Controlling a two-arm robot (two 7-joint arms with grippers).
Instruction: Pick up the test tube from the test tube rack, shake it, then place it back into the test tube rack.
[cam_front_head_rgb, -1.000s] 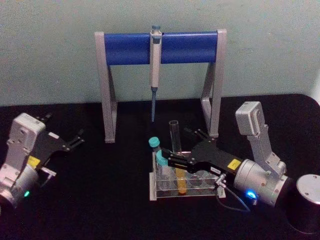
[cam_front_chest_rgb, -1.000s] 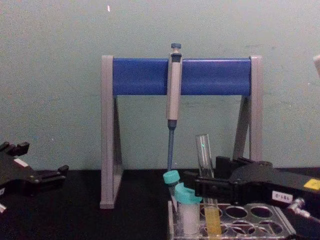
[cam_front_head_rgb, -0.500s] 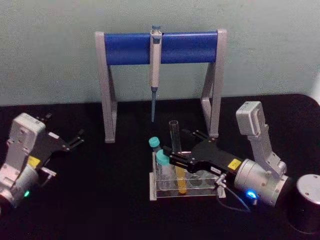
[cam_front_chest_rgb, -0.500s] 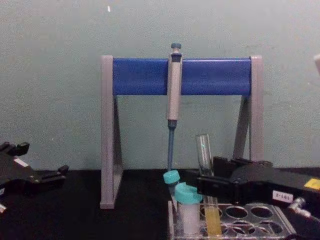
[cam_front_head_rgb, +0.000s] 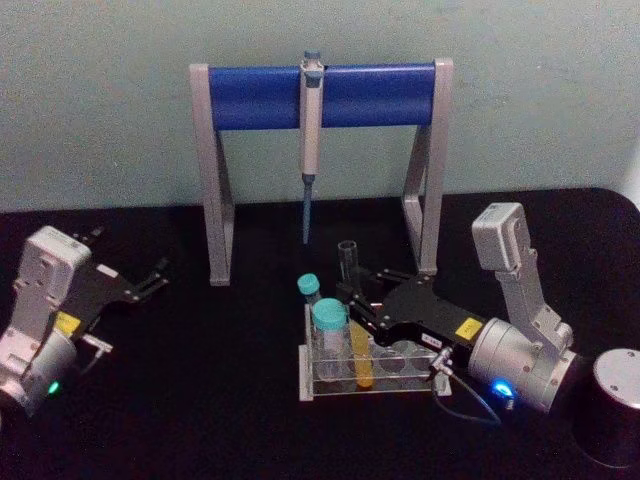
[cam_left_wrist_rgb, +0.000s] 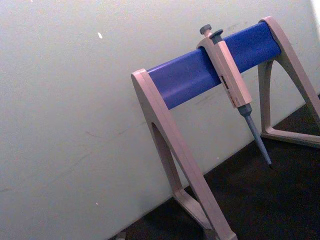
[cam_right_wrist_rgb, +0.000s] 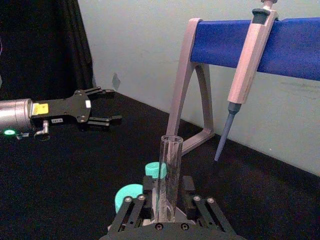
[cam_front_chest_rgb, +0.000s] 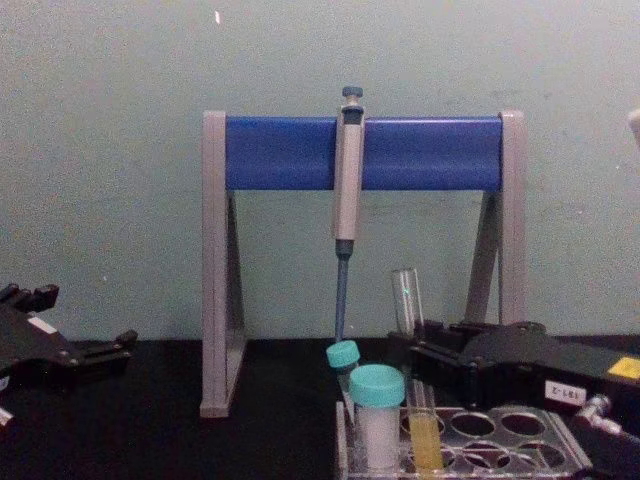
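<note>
The right gripper's fingers (cam_right_wrist_rgb: 188, 189) are apart, one on each side of the test tube (cam_front_head_rgb: 349, 262). They sit close to the glass, just above the top of the test tube rack (cam_front_head_rgb: 395, 388). I cannot tell if they touch the glass.

The test tube stands up straight in a hole near the left end of the rack. The yellow-orange liquid is down low, inside the rack. The open top of the tube sticks up well above the rack.

The right gripper (cam_right_wrist_rgb: 170, 190) reaches in over the rack from the rack's right side.

Two white vials with teal caps (cam_front_head_rgb: 329, 318) stand in the rack too, just left of the tube.

Behind the rack is a tall grey and blue stand (cam_front_head_rgb: 260, 97). A pipette (cam_front_head_rgb: 310, 130) hangs from its blue bar.

Far right of the rack sits a dark part of the right arm with a silver top (cam_front_head_rgb: 620, 400).

The left gripper (cam_right_wrist_rgb: 114, 106) rests far to the left of the rack, low over the black table (cam_front_head_rgb: 200, 400). Its fingers are apart and hold nothing.
</note>
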